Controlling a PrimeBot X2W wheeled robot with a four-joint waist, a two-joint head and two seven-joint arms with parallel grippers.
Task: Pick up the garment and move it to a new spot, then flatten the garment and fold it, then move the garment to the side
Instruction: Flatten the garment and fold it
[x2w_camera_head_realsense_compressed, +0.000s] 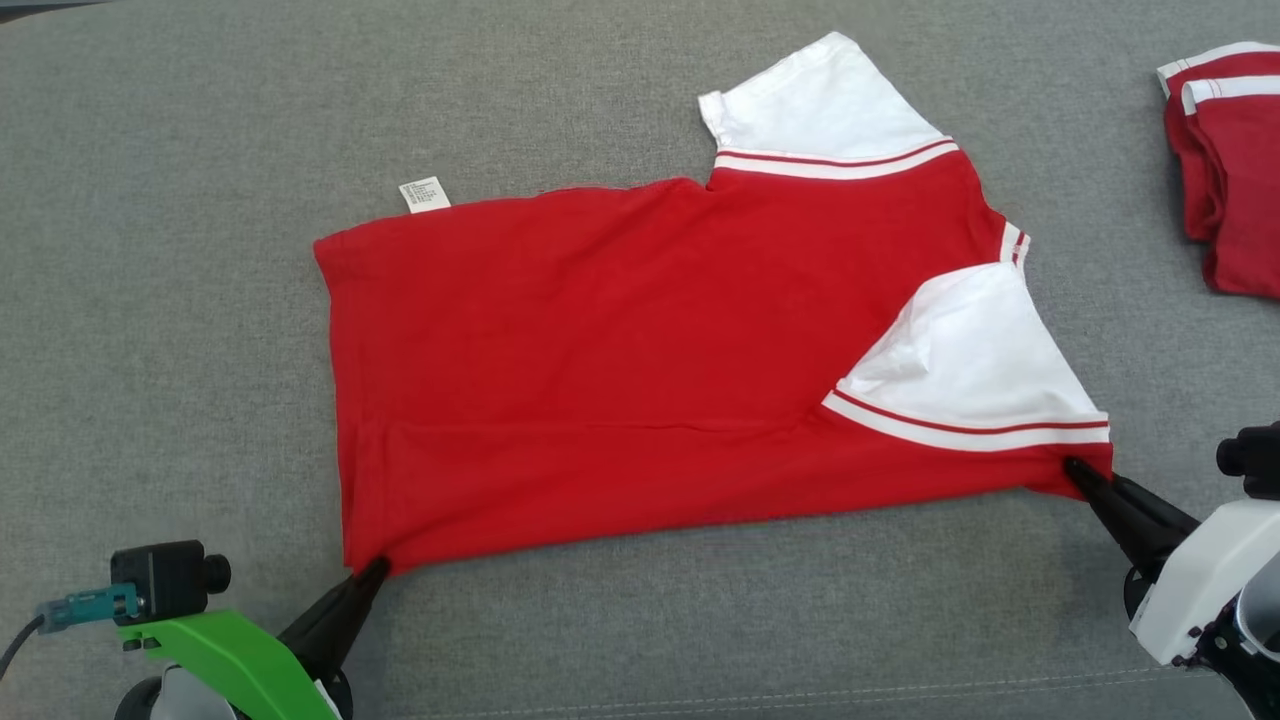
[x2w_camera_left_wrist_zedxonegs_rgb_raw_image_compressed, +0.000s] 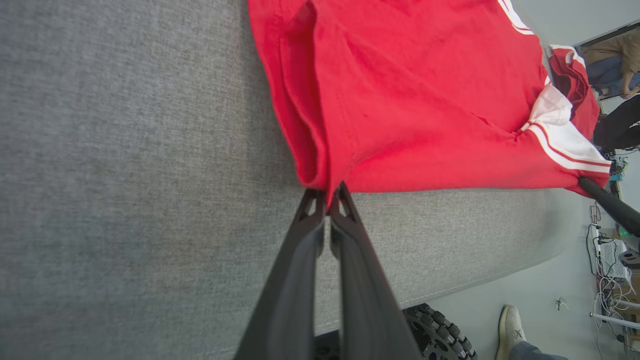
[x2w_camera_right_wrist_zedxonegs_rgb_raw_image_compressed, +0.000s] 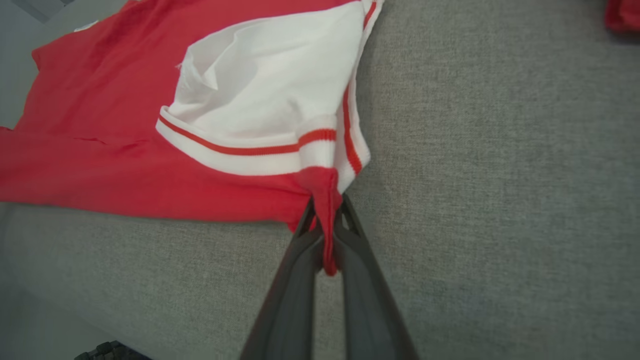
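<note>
You had one red garment spread flat near the middle of the grey cushion, hem toward the robot's left and its two white sleeves toward the right. Each sleeve carried one thin red stripe near its join with the red body. One small white care label stuck out from the far edge; its print was too small to read, and no brand could be made out on the cloth. Your left gripper was clenched on the near hem corner. Your right gripper was clamped on the near corner below the closer sleeve, a tongue of red fabric squeezed between its fingers. Well apart at the far right lay one folded red-and-white pile; how many pieces it held could not be told. One pale shoe stood on the floor beside one knobbly tyre.
</note>
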